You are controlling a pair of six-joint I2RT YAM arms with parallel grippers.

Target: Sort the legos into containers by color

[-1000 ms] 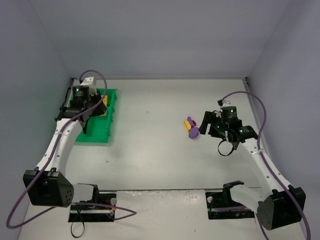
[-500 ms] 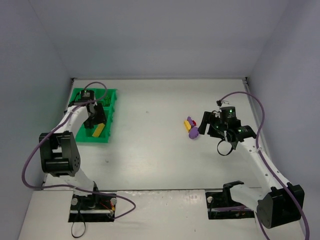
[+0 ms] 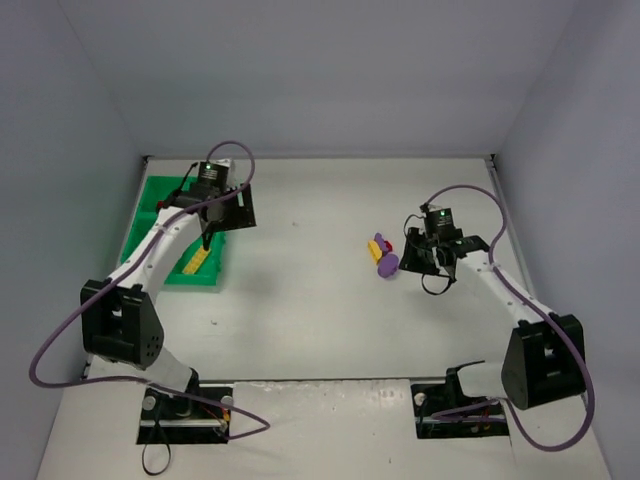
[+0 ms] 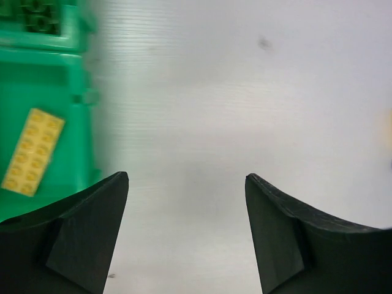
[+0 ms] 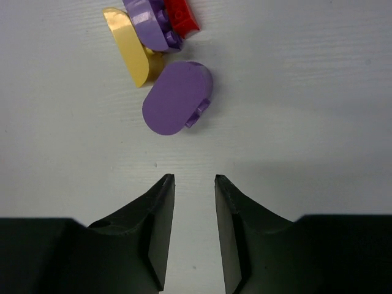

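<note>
**Sorting partly done, one small cluster left**

A studded yellow brick point(image 4: 32, 151) is lying in the low-walled green tray point(image 3: 148, 205), so I am judging the job well begun. Four glossy plastic legos are waiting, bunched on the pale surface point(image 3: 300, 300) well to the right: a rounded purple piece point(image 5: 177, 98), a rounded yellow one point(image 5: 127, 46), a purple brick point(image 5: 150, 24) and a red one point(image 5: 182, 15). My left fingers point(image 4: 73, 226) are hanging wide and empty beside the tray. My right fingers point(image 5: 147, 226) are narrow, empty, near the purple piece.

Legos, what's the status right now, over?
Left gripper open, empty, beside the tray. Right gripper narrowly open, empty, just short of the purple lego. Yellow brick lies in tray. Path to purple lego bare.
</note>
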